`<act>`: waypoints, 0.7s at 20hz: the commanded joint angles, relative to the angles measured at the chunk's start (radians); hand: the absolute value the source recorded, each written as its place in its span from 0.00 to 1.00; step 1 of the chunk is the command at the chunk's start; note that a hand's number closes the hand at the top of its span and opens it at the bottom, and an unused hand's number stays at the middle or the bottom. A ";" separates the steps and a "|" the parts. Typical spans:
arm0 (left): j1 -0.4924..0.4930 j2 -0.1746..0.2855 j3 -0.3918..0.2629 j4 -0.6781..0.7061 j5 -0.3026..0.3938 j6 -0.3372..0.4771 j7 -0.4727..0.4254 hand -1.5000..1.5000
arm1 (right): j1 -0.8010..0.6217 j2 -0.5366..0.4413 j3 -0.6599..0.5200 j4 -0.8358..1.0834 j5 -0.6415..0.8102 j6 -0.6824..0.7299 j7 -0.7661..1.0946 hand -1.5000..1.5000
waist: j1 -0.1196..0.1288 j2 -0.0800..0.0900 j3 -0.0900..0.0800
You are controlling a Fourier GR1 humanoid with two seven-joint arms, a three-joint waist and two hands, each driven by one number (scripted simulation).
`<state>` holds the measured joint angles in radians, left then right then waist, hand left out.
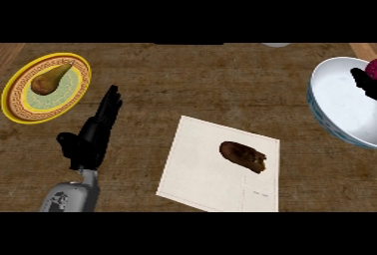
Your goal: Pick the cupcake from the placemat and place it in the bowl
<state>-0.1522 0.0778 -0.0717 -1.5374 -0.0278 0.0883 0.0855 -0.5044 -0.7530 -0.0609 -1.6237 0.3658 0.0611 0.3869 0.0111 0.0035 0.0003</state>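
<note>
A brown oblong item (244, 156), possibly the cupcake on its side, lies on the pale placemat (202, 174) right of its middle. The white bowl (340, 107) with a blue outer wall sits at the right edge, partly cut off. A small black part of my right hand (364, 82) shows over the bowl's upper right. Just above it is a magenta-pink thing (372, 67), cut by the edge; whether the hand holds it is hidden. My left hand (94, 133) rests open left of the placemat, fingers straight and pointing away.
A yellow-rimmed plate (15, 102) with a brown pear (49, 79) on it stands at the back left, just beyond my left hand. The wooden counter (213, 79) stretches between plate, placemat and bowl.
</note>
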 commanded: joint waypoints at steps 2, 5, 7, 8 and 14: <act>0.042 0.016 0.003 -0.045 0.012 -0.028 0.000 0.50 | 0.031 0.045 0.012 0.230 0.122 -0.097 -0.202 1.00 | 0.006 0.000 0.000; -0.021 -0.022 -0.001 0.012 -0.002 0.001 0.007 0.50 | -0.053 0.028 -0.036 0.429 0.109 -0.080 -0.311 1.00 | 0.005 0.001 0.000; 0.006 -0.026 -0.019 -0.014 -0.029 0.015 -0.012 0.50 | -0.051 0.047 -0.028 0.526 0.145 -0.119 -0.364 1.00 | 0.007 0.001 0.000; 0.017 0.000 0.004 0.001 -0.019 -0.007 -0.035 0.50 | -0.069 0.055 -0.044 0.571 0.137 -0.119 -0.394 1.00 | 0.005 0.001 0.000; -0.034 0.008 0.014 -0.007 0.001 -0.025 0.035 0.50 | -0.085 0.086 -0.064 0.774 0.039 0.027 -0.503 0.00 | 0.011 0.004 0.001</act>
<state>-0.1536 0.0702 -0.0722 -1.5440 -0.0382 0.0803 0.0905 -0.5702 -0.6918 -0.1201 -0.9924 0.4261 0.0436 -0.0264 0.0173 0.0053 0.0008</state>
